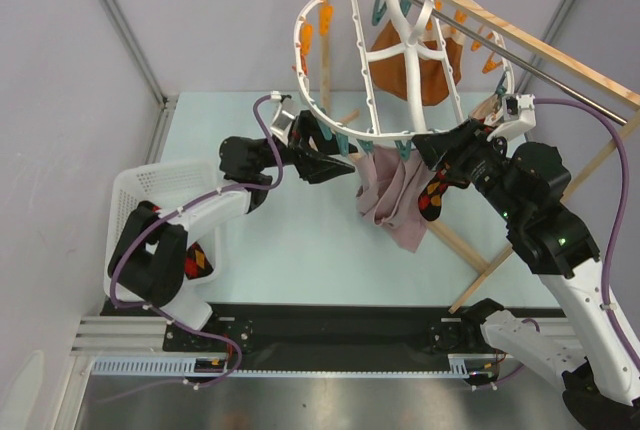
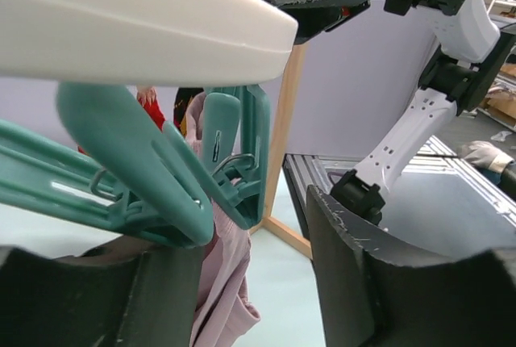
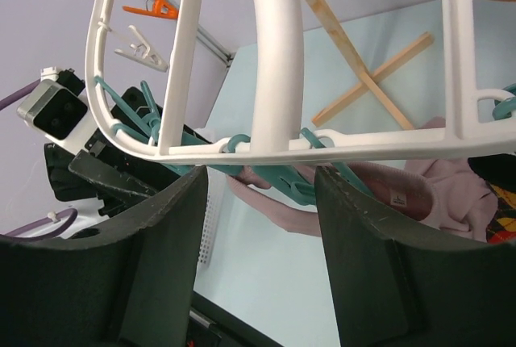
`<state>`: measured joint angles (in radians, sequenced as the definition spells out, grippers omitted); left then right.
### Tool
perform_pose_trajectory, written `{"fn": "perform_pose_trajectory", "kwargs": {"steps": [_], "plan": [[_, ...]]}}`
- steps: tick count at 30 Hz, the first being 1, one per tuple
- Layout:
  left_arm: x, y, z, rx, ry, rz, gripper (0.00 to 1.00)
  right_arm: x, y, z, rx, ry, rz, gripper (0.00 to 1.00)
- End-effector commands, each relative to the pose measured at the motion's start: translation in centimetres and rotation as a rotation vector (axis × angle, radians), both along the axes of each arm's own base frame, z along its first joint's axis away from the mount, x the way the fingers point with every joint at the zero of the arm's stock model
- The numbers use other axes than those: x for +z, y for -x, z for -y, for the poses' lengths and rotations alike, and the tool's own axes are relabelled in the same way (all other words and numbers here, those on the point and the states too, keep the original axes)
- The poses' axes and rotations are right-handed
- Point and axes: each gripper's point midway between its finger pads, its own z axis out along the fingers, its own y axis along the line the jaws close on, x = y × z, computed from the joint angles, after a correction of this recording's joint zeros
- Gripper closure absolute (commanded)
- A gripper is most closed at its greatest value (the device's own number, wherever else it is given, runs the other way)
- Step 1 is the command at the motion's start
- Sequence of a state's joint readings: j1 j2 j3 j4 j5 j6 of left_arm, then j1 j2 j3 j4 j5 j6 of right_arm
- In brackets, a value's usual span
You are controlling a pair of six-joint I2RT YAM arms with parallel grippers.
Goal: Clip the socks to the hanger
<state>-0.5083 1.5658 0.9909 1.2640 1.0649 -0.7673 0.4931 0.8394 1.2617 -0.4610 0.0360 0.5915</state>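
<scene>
The white round hanger (image 1: 400, 60) hangs over the back of the table, with teal clips along its near rim. One black argyle sock (image 1: 435, 195) dangles below that rim on the right, beside the mauve-pink cloth (image 1: 385, 190). The other sock (image 1: 198, 262) lies in the white basket (image 1: 140, 190). My left gripper (image 1: 338, 165) is open at the rim, and a teal clip (image 2: 161, 177) rests against its left finger (image 2: 89, 290). My right gripper (image 3: 262, 181) is open just under the hanger rim (image 3: 363, 147) with nothing between its fingers. The sock's edge (image 3: 504, 202) shows at its right.
An orange-brown garment (image 1: 415, 65) hangs on the hanger's far side with orange clips (image 1: 308, 40). Wooden rack poles (image 1: 470, 250) and a metal rod (image 1: 480, 20) cross behind and right of the ring. The mauve cloth hangs between both grippers.
</scene>
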Motion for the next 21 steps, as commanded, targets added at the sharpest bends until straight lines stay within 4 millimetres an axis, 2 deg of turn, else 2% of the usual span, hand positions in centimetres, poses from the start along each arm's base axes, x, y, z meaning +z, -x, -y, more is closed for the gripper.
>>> {"fn": "perform_pose_trajectory", "kwargs": {"steps": [1,7,13,21], "plan": [[2.6,0.9,-0.4,-0.012,0.073,0.082,0.45,1.9,0.8,0.6,-0.003,-0.020,0.040,0.39],[3.2,1.1,-1.0,-0.035,0.098,0.074,0.53,2.0,0.8,0.6,-0.004,-0.019,0.041,0.40],[3.8,0.8,-2.0,-0.045,0.135,0.052,0.56,2.0,0.7,0.6,-0.006,-0.020,0.040,0.40],[4.5,1.5,-2.0,-0.089,0.172,0.051,0.56,1.9,0.6,0.3,0.003,-0.023,0.035,0.40]]}}
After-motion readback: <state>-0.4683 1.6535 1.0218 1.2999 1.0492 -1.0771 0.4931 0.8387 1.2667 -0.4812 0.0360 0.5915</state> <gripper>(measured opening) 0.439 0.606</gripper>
